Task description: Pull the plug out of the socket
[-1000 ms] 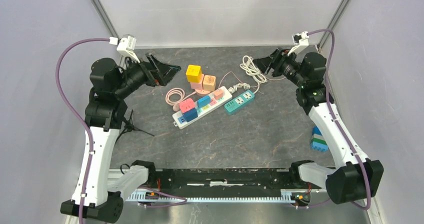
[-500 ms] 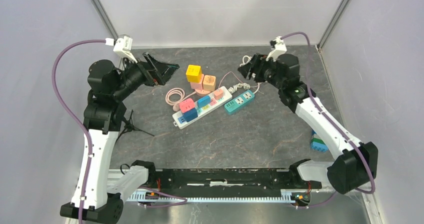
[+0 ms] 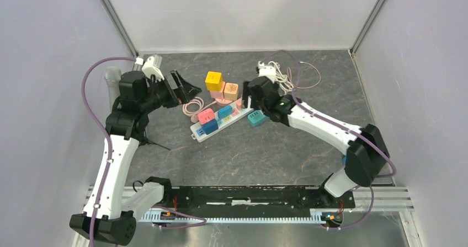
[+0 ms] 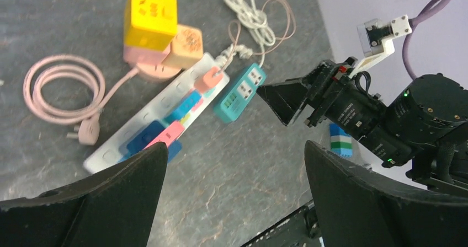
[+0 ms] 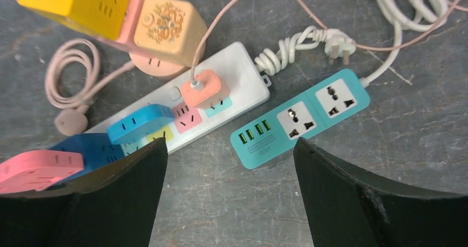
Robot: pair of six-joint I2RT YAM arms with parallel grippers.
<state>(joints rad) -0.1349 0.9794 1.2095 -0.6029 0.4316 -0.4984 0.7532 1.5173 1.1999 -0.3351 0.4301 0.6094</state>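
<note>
A white power strip [image 3: 196, 131] lies mid-table with a salmon plug [image 3: 241, 103] on a thin pink cord seated near its right end. It also carries pink [image 3: 206, 115], dark blue [image 3: 209, 127] and light blue [image 3: 224, 111] adapters. In the right wrist view the salmon plug [image 5: 202, 88] sits in the strip [image 5: 243, 65], just beyond my open fingers. My right gripper [image 3: 251, 101] [image 5: 229, 142] hovers open and empty over the strip's right end. My left gripper [image 3: 185, 87] [image 4: 236, 146] is open and empty, held above the table left of the strip.
A teal socket strip [image 5: 301, 117] lies right of the white one. Yellow [image 3: 213, 80] and peach [image 3: 230, 90] cube sockets stand behind on a pink base, with a coiled pink cord [image 3: 193, 105]. White cable [image 3: 284, 79] lies at the back. A blue-green block [image 3: 351, 156] sits far right.
My right arm has come down from near the white cable at the back to above the right end of the white strip. My left arm has moved lower.
</note>
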